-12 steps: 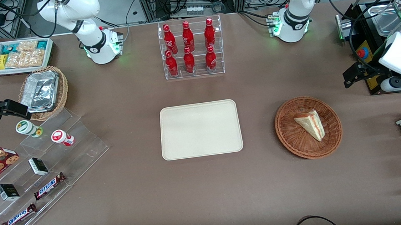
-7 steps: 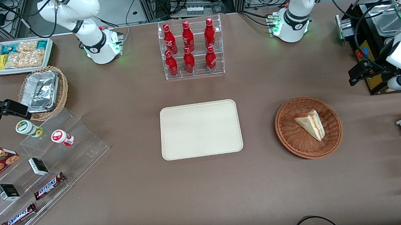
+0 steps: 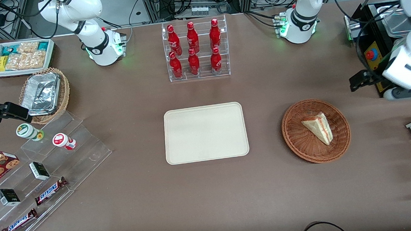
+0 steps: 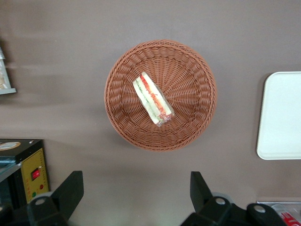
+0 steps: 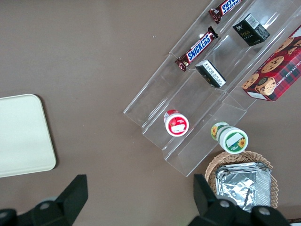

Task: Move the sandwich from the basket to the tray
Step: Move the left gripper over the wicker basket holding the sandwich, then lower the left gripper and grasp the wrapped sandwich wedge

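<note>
One sandwich [image 4: 153,98] off to the side of seemingly open end effector [image 4: 134,188].

Open gripper [image 4: 134,188] high up beside basket [image 4: 121,113], bare tabletop [image 3: 265,132] between basket and tray [image 3: 179,158].

The tray [image 4: 281,115] is running off the wrist picture's three o'clock edge; the gripper [image 4: 134,190], fingers spread, is being cropped at six.

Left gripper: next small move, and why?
Probably bring the gripper over the basket and lower it: its fingers are open and empty, off the rim, and the sandwich lies untouched inside, the tray bare.
</note>
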You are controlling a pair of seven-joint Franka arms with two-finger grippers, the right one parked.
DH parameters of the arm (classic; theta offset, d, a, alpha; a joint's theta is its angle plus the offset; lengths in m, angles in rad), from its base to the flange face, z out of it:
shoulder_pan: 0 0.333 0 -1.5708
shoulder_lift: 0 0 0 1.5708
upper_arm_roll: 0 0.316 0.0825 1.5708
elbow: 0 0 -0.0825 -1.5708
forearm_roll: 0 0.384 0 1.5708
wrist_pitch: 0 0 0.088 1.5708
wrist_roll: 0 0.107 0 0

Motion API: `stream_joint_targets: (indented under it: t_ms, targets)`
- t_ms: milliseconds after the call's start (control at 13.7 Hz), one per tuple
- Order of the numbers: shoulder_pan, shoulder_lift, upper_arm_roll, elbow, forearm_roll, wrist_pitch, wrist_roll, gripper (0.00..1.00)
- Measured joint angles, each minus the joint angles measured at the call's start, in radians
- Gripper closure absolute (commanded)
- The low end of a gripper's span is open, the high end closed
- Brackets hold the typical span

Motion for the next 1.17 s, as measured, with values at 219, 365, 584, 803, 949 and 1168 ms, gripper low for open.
stream_joint_targets:
  t_ms: [219,365,584,803,949,1168]
  targets:
    - [0.002,0.003,0.002,-0.146,0.008,0.177,-0.080,0.00]
    - [0.003,0.003,0.001,-0.270,0.008,0.352,-0.207,0.00]
    - [0.002,0.007,-0.003,-0.443,0.009,0.606,-0.390,0.00]
    - [0.002,0.039,-0.011,-0.508,0.009,0.682,-0.457,0.00]
    - [0.001,0.072,-0.017,-0.519,0.009,0.721,-0.464,0.00]
    - [0.000,0.118,-0.022,-0.538,0.009,0.785,-0.475,0.00]
